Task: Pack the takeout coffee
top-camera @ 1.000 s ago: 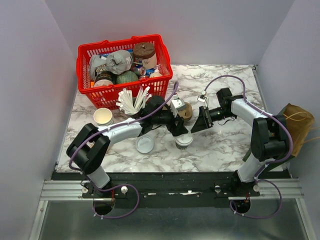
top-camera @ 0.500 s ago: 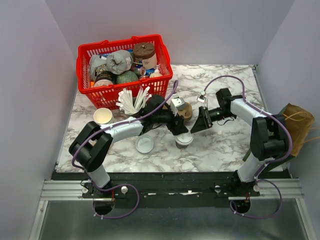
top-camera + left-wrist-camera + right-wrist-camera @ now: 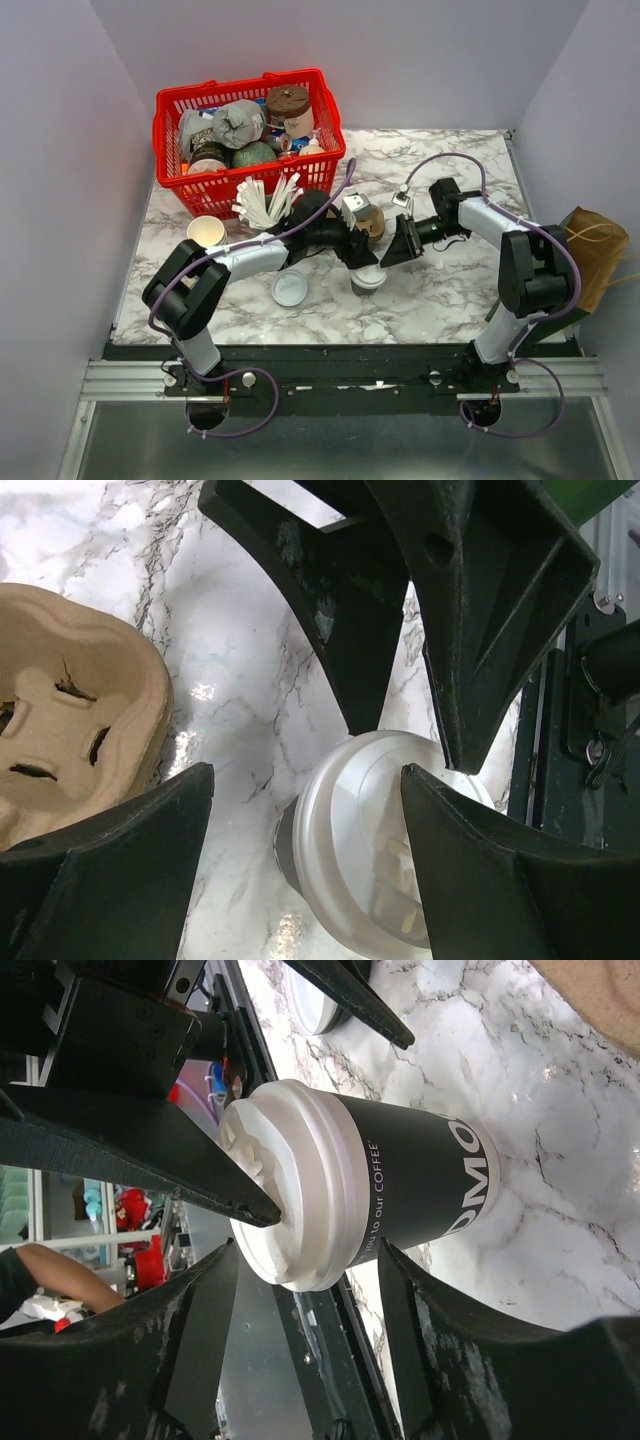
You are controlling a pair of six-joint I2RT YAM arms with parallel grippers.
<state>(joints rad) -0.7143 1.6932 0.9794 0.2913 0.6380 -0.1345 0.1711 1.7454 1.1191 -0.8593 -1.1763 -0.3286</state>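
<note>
Since the earlier frame, our left arm (image 3: 250, 262) is sitting with its elbow further right in the lower left of the overhead view. That is leaving the stack of paper cups (image 3: 206, 232) more covered. The takeout coffee (image 3: 367, 282) is staying where it was, standing upright on the marble table (image 3: 450, 290) just below centre.

We are holding the left gripper (image 3: 308, 780) spread wide. In its wrist view the coffee's white top is showing between the two fingers. One finger is lying against the rim and the other is apart from it. We are also closing the right gripper (image 3: 308, 1250). Its tips are reaching the cup from the right of the overhead frame and are closing on it. From the right wrist we are seeing a dark cup wall with white lettering.

A pulp cup carrier (image 3: 60, 730) is lying just above the coffee in the overhead view. A loose flat lid (image 3: 290, 289) is resting to the coffee's left. A red basket (image 3: 200, 190) full of goods is filling the upper left, and a brown bag (image 3: 592, 240) is sitting at the right edge.
</note>
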